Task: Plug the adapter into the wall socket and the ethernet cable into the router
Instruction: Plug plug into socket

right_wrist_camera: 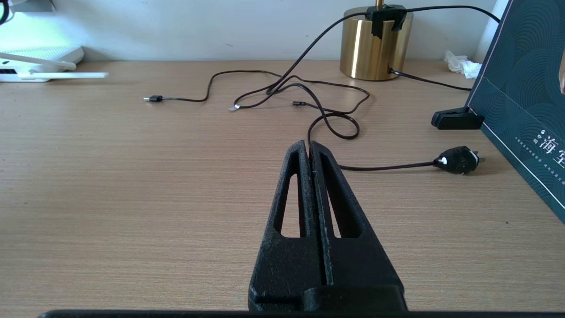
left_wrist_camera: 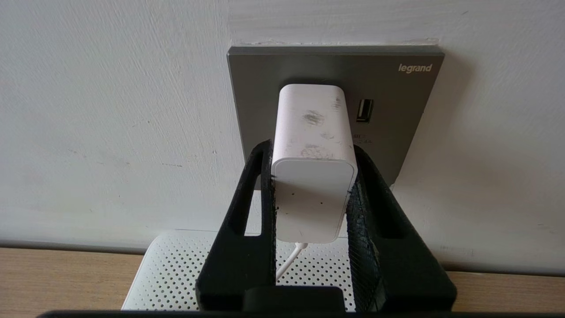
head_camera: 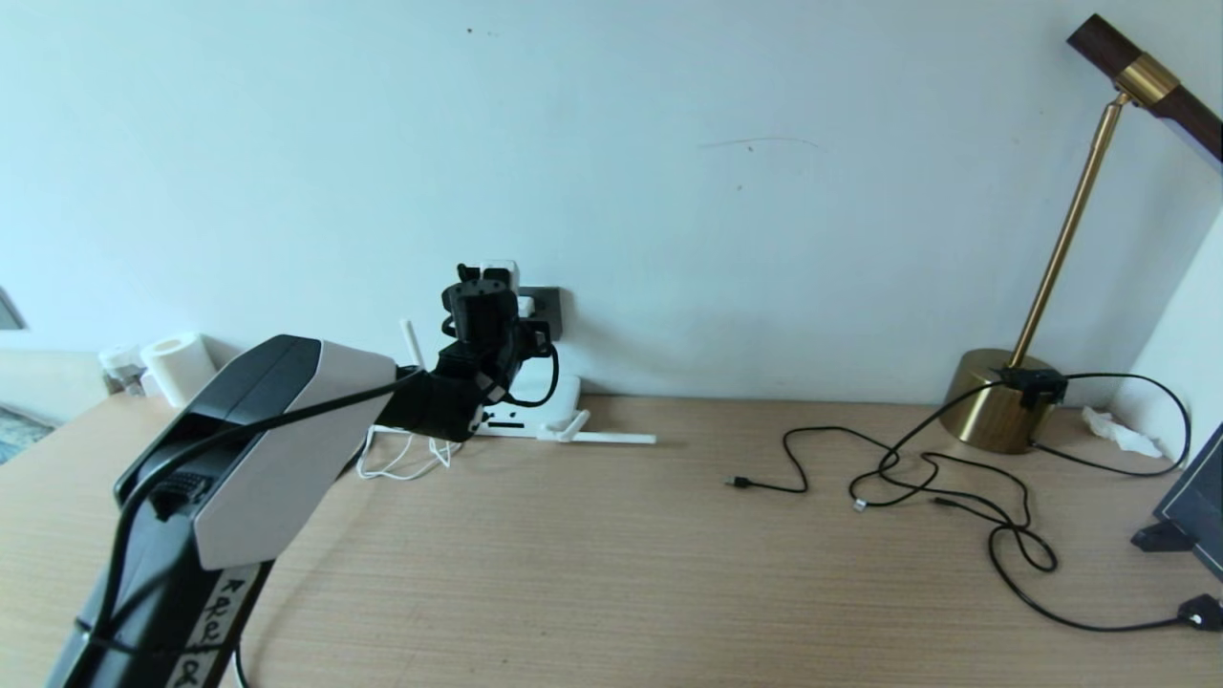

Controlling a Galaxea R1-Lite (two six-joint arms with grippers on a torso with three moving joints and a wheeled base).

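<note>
The white adapter is pressed flat against the dark grey wall socket, and my left gripper is shut on its two sides. In the head view this gripper is at the wall, with the adapter and socket behind it. The white router lies flat on the table right below; its perforated top shows under the fingers. The adapter's thin cord loops beside it. A power cable lies far right with its black plug end. My right gripper hovers shut and empty short of that cable.
A brass lamp stands at the back right with thin black cables spread before it. A dark board leans at the right edge. A white paper roll sits at the back left. One router antenna lies on the table.
</note>
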